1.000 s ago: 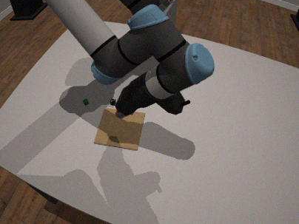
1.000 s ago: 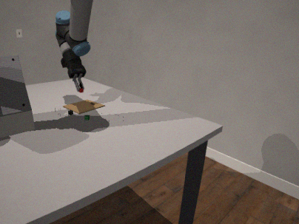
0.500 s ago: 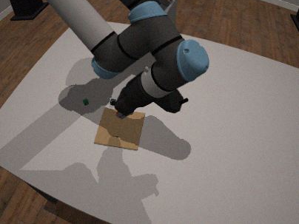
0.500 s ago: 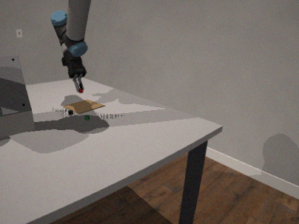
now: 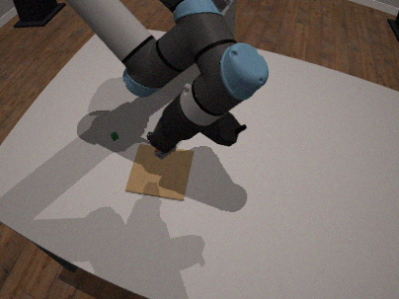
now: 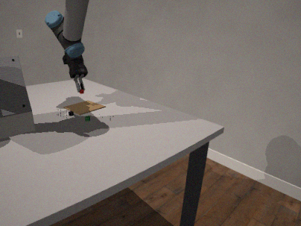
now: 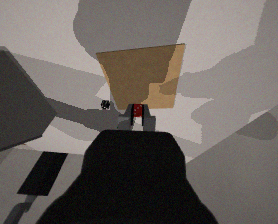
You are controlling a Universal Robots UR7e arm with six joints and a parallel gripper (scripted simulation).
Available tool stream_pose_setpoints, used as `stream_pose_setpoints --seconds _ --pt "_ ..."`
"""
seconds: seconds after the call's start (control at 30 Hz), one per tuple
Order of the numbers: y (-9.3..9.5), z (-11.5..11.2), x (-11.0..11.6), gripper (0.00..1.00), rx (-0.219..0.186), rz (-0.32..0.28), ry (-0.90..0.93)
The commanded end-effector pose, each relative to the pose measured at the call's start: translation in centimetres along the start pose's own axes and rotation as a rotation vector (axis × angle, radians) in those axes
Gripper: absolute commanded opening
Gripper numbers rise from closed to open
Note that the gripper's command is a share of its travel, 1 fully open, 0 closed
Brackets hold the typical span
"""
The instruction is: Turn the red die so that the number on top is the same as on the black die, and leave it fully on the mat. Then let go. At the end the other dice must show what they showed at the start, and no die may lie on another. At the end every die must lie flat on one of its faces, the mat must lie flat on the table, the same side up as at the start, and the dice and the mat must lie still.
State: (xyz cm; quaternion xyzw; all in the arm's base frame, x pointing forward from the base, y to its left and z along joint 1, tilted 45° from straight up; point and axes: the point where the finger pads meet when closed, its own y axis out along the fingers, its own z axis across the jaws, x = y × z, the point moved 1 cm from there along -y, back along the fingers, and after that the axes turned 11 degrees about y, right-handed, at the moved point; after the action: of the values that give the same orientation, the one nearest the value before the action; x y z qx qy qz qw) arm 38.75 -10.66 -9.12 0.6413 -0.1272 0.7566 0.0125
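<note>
One red die (image 7: 137,112) pinched between fingers of gripper (image 7: 137,116), aloft. Mat (image 7: 141,75) just ahead, below. Black die (image 7: 105,104) left, off mat; green die (image 5: 115,136) farther. Step: carrying. Next: descend, set die flat on mat, matching face up.

A pale grey table (image 6: 156,141) on dark legs stands over a wooden floor (image 6: 238,197). A tan square mat (image 5: 160,172) lies flat on it, well in from the edges. A small green die (image 5: 115,136) sits on the bare table top near the mat. A black die (image 6: 71,113) rests just beside the mat's edge.
</note>
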Motion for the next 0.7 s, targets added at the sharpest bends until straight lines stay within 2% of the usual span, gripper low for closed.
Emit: stream_pose_setpoints --seconds 0.0,0.67 --pt "-0.05 0.08 0.13 0.34 0.007 0.030 -0.001" --pt "-0.23 0.36 0.78 0.34 0.022 0.084 -0.004"
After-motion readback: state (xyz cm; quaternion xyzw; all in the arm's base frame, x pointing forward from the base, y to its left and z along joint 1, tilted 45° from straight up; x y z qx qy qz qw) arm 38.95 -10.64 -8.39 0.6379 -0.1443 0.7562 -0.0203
